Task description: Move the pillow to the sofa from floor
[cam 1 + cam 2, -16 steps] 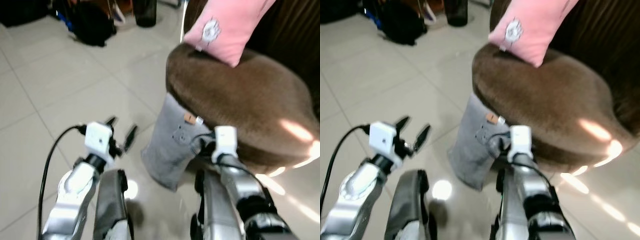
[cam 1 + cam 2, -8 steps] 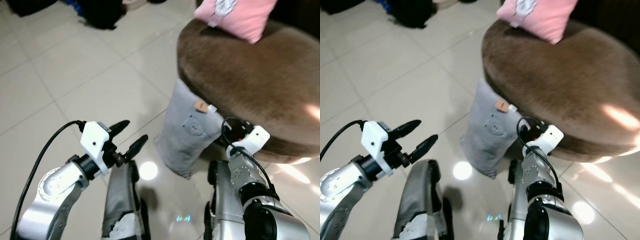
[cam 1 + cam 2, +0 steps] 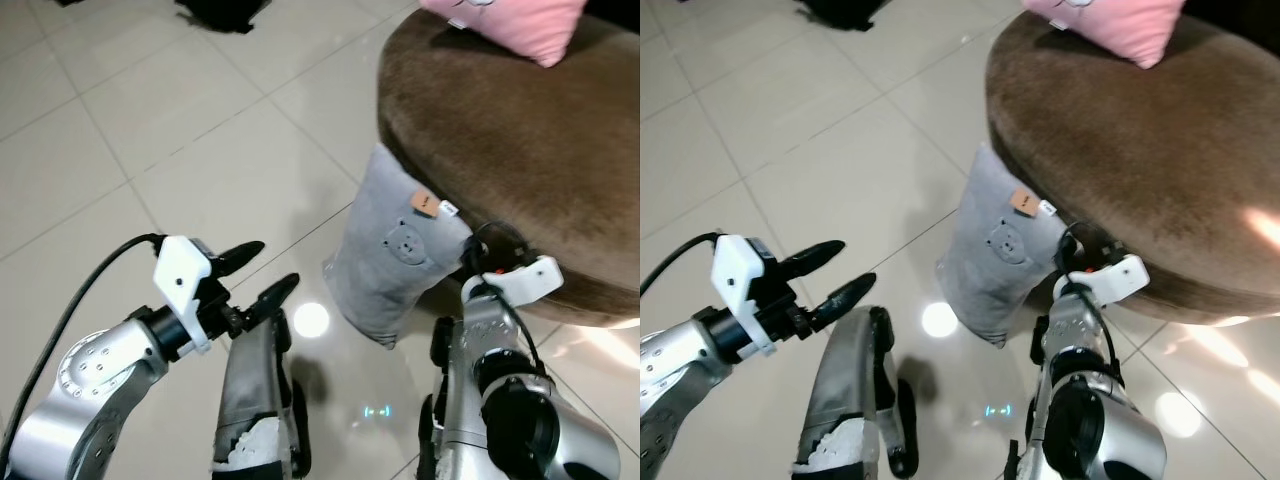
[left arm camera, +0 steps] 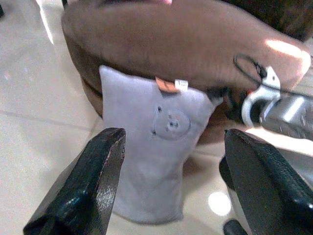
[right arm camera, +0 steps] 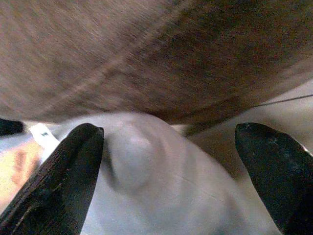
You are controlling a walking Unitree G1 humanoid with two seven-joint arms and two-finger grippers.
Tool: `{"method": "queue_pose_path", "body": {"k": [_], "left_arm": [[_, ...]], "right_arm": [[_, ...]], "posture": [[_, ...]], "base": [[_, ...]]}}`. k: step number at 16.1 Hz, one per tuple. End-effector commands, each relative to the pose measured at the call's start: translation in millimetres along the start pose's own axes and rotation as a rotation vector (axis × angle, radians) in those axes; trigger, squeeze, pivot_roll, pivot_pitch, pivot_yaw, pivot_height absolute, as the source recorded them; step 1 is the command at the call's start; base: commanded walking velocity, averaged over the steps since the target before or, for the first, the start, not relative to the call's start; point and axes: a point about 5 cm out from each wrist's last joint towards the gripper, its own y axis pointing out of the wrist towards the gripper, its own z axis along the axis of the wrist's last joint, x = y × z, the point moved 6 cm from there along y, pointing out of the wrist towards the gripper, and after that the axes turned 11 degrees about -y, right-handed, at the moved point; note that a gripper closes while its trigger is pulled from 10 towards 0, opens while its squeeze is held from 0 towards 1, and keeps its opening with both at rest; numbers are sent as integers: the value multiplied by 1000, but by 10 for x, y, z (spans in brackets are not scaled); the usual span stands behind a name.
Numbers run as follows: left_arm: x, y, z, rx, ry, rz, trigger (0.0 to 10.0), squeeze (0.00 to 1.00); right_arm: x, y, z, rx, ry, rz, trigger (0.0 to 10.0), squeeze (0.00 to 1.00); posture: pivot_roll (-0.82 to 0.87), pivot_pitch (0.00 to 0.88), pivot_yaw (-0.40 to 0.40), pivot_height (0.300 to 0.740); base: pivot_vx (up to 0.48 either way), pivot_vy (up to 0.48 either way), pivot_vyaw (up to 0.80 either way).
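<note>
The grey rectangular fabric pillow (image 3: 398, 255) with a small bear face printed on it stood upright on the glossy beige tiled floor (image 3: 180, 140), leaning against the side of the round brown velvety sofa (image 3: 520, 140). An orange tag and a white tag stuck out at the middle of its top edge, right under the sofa's edge.

My left claw (image 3: 262, 272) was high over the floor, just left of the pillow and apart from it — fingers spread, nothing between them. In the left wrist view the two black fingers (image 4: 83, 191) framed the pillow's bear face, with the pillow sitting in the gap beyond them.

My right claw (image 5: 171, 166) was at the pillow's upper right corner, tucked close under the sofa's overhang. The white wrist camera housing (image 3: 520, 280) sat just beside that corner. In the right wrist view the fingers were wide apart, with the pillow's grey corner bulging between them and the brown sofa side right behind it. Whether either finger touched the fabric, I could not tell.

A pink square cushion (image 3: 520, 22) with a white patch lay on top of the sofa at the far edge. A black bag (image 3: 220, 12) sat on the floor, well apart from the pillow.
</note>
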Motion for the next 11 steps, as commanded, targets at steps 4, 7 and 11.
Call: {"method": "queue_pose_path", "body": {"k": [4,7,11], "left_arm": [[-277,241,-446,-89,-47,24,10000,0],[-399,572,-643,-118,-62,40,10000,0],[-314,771,-985,-157,-57,42,10000,0]], "right_arm": [[-209,-49,-196,-54,-25,106,10000,886],[-290,-114,-383,-102,-65,142,10000,0],[-348,-156,-461,-109,-63,164,4784,0]], "posture": [[294,318,157,510],[303,318,159,510],[309,312,166,510]], "base": [[0,0,0],[0,0,0],[0,0,0]]}}
